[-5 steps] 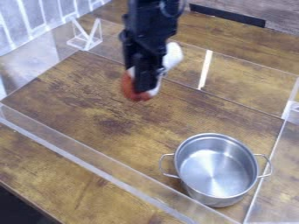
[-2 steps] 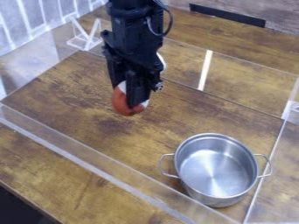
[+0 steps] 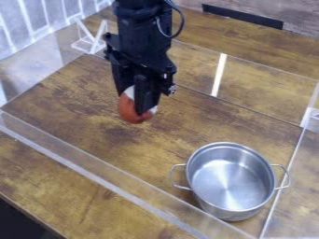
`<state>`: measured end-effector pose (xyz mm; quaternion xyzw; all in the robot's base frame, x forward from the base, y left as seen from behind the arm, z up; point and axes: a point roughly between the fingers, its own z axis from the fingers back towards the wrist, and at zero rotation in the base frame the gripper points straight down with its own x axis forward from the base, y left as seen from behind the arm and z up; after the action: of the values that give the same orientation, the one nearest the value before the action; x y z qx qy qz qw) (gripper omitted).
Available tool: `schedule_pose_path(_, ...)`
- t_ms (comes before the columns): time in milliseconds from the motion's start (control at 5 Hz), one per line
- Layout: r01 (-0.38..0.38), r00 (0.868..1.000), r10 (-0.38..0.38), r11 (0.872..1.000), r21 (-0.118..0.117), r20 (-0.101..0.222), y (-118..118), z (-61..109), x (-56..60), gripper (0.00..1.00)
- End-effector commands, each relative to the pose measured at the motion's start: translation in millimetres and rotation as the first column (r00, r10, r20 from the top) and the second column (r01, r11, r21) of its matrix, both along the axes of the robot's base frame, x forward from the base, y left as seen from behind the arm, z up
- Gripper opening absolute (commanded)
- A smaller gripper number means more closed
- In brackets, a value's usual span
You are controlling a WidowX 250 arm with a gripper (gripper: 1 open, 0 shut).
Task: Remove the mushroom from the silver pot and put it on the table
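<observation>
My gripper (image 3: 137,105) hangs over the left-middle of the table (image 3: 75,103), shut on the mushroom (image 3: 132,109). Its reddish-brown cap shows below the black fingers; parts of the white stem show beside and below them. The cap sits just above or at the wood surface; I cannot tell if it touches. The silver pot (image 3: 229,179) stands empty at the lower right, well apart from the gripper.
Clear acrylic walls (image 3: 88,173) border the wood along the front and the right side. An upright clear panel (image 3: 219,75) stands behind the gripper to the right. A small clear stand (image 3: 90,37) sits at the back left.
The gripper with the mushroom has moved left and slightly down toward the wood, then nearly stopped. The pot has not moved.
</observation>
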<state>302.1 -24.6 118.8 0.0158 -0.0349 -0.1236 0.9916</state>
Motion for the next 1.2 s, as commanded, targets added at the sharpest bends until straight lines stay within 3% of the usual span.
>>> schedule_pose_path(0,-0.015,0.999,0.015,1.0,0.0,0.037,-3,6.1,1.8,0.0)
schedule_pose_path(400,0.088,0.996,-0.088,0.996,0.0,0.023,-6,1.5,-5.2,0.0)
schedule_pose_path(800,0.125,0.992,-0.125,0.992,-0.004,0.016,-12,11.3,-1.8,0.0)
schedule_pose_path(1000,0.158,0.987,-0.158,0.987,-0.02,0.014,-9,-7.5,-0.6,0.0)
